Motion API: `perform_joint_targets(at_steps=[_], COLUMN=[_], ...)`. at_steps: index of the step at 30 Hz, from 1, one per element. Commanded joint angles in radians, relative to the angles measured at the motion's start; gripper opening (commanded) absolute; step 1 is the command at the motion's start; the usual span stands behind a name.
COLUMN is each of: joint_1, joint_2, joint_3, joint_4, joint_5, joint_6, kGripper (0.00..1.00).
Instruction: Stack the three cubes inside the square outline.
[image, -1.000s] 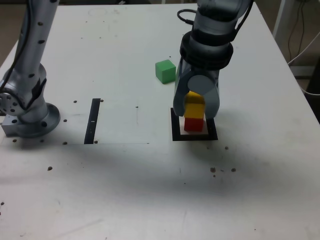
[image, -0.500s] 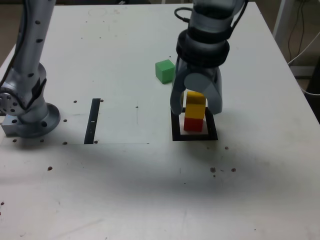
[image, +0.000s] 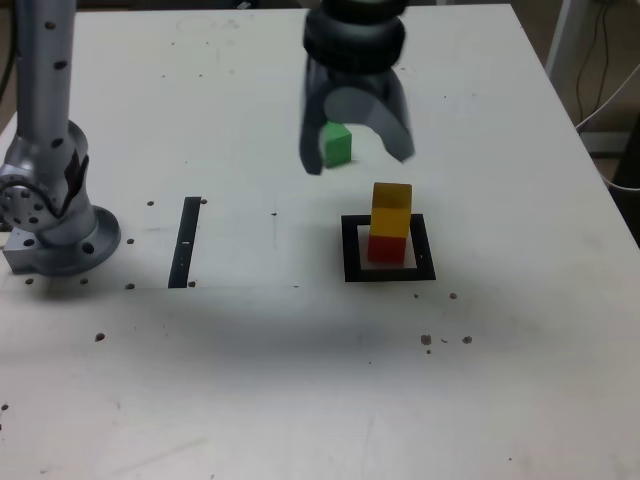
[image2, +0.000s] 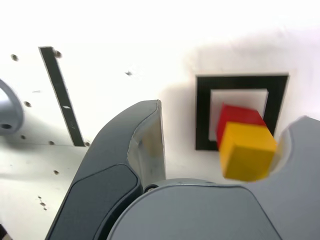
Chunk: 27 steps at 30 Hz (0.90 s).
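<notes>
I see the yellow cube (image: 391, 197) stacked on the red cube (image: 387, 247) inside the square outline (image: 351, 250); my end effector (image: 357, 128), spread and empty, hovers near the unstacked green cube (image: 337, 145).

A narrow black strip (image: 185, 242) lies flat on the speckled white table (image: 250, 380)

Gripper (image: 357, 152): is being shown motion-blurred in the exterior view, its upper part cut off by the top edge.
Green cube (image: 337, 146): is being partly hidden behind one blurred finger (image: 312, 132).
Red cube (image2: 236, 119): is being largely covered by the yellow cube (image2: 246, 151) in the wrist view.
Square outline (image2: 202, 112): one side is being hidden by the cubes and the gripper body.
Arm base (image: 55, 225): the column above it is being cropped at the top edge of the exterior view.
</notes>
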Motion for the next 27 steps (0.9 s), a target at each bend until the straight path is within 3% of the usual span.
perform_joint_targets(at_steps=[1, 12, 27], joint_1=[0.032, 0.19, 0.363], joint_2=[-0.019, -0.03, 0.059], joint_3=[0.018, 0.057, 0.013], joint_4=[0.002, -0.012, -0.046], joint_5=[0.005, 0.022, 0.038], joint_6=[0.017, 0.102, 0.171], kGripper=[0.99, 0.99, 0.99])
